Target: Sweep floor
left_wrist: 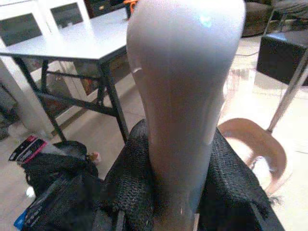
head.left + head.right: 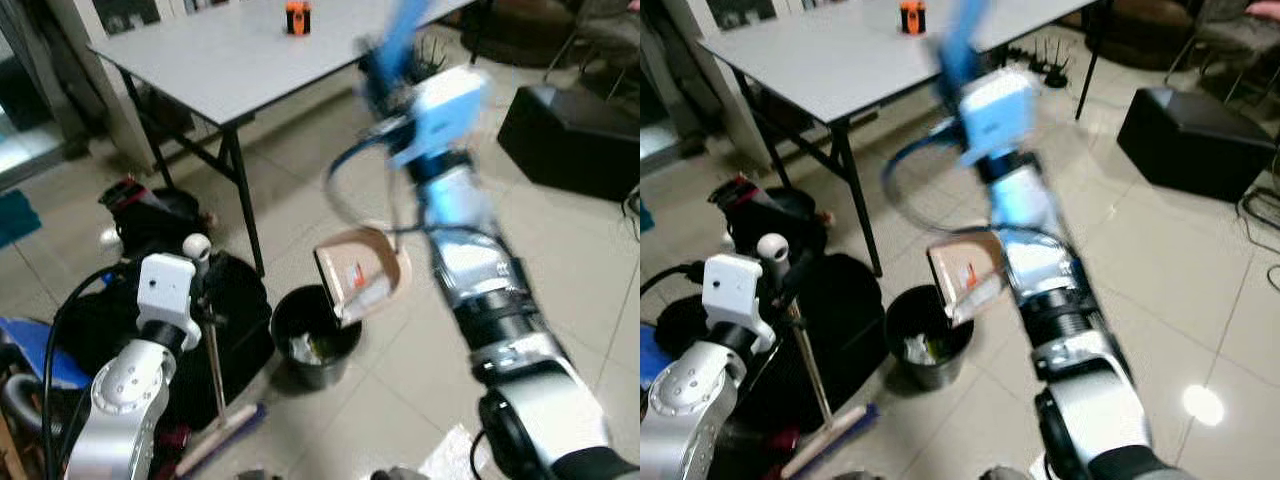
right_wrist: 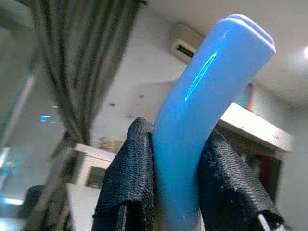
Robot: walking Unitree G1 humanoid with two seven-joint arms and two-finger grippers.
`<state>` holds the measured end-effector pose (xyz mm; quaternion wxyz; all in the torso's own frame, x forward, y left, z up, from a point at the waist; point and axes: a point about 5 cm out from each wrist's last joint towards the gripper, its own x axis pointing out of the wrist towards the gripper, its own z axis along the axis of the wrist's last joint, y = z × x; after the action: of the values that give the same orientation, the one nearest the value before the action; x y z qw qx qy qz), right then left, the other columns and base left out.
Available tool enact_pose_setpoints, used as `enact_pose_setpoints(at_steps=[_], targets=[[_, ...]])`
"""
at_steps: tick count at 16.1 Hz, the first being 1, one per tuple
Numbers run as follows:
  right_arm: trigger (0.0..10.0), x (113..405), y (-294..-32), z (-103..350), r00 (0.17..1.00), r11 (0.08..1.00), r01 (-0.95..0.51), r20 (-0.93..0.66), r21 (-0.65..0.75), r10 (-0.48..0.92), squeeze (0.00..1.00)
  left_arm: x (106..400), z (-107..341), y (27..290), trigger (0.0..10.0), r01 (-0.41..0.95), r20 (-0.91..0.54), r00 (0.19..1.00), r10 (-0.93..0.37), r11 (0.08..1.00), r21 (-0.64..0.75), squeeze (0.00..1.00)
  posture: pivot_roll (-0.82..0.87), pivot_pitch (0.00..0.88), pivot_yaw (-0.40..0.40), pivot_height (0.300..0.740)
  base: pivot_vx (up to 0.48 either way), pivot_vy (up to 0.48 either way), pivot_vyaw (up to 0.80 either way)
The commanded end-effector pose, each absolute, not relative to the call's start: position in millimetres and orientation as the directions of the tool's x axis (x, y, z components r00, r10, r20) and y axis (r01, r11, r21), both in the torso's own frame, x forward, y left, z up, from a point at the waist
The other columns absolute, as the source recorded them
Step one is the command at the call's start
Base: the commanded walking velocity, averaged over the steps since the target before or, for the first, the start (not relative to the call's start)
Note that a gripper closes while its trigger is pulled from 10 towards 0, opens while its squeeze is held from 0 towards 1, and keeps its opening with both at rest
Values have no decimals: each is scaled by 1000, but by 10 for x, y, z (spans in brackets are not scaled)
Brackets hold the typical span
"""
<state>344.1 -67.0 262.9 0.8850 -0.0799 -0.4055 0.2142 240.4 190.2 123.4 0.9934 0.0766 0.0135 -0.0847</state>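
Black plastic, the small bin (image 2: 314, 340) stands on the pale tiled floor (image 2: 560, 260) just in front of the grey folding table (image 2: 230, 60), and I use it as my mark. Directly above its mouth hangs the tan dustpan (image 2: 362, 268), tilted so its open edge dips toward the bin; crumpled rubbish shows inside. The right gripper (image 3: 166, 183) is clenched on the dustpan's blue handle (image 3: 202, 110), raised well above the bin on the table side, and blurred. To the bin's left the left gripper (image 1: 178, 192) is clamped on the white top of the broom handle (image 1: 185, 86); the thin pole runs down to the broom head (image 2: 222, 435), which lies on the floor near the bin. Black bags (image 2: 150, 215) are heaped left of the bin. An orange object (image 2: 298, 17) sits on the table, and a black box (image 2: 570, 140) rests well to the bin's right.
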Motion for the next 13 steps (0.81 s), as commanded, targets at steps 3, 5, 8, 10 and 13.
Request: enact_pose_setpoints(at_steps=[3, 5, 8, 10, 13], targets=[[10000, 3224, -276, 2582, 396, 793, -377, 691, -478, 605, 0, 2411, 1308, 1926, 10000, 165, -10, 986, -166, 970, 177, 0, 61, 38, 39, 740, 0, 0, 0], [10000, 3098, -114, 2448, 337, 756, -396, 684, -521, 647, 0, 2411, 1308, 1924, 10000, 168, -7, 985, -170, 970, 177, 0, 61, 38, 39, 740, 0, 0, 0], [10000, 2937, 59, 2264, 254, 680, -402, 638, -614, 727, 0, 2419, 1305, 1923, 10000, 174, -8, 984, -175, 968, 181, 0, 63, 25, 43, 740, 0, 0, 0], [10000, 2866, 149, 2167, 211, 620, -415, 593, -666, 777, 0, 2422, 1306, 1925, 10000, 177, -7, 984, -178, 967, 183, 0, 63, 25, 43, 740, 0, 0, 0], [10000, 3018, 12, 2200, 304, 642, -283, 568, -713, 765, 0, 2443, 1285, 1898, 10000, 186, -19, 982, -186, 968, 167, 0, 51, 16, 43, 740, 0, 0, 0]])
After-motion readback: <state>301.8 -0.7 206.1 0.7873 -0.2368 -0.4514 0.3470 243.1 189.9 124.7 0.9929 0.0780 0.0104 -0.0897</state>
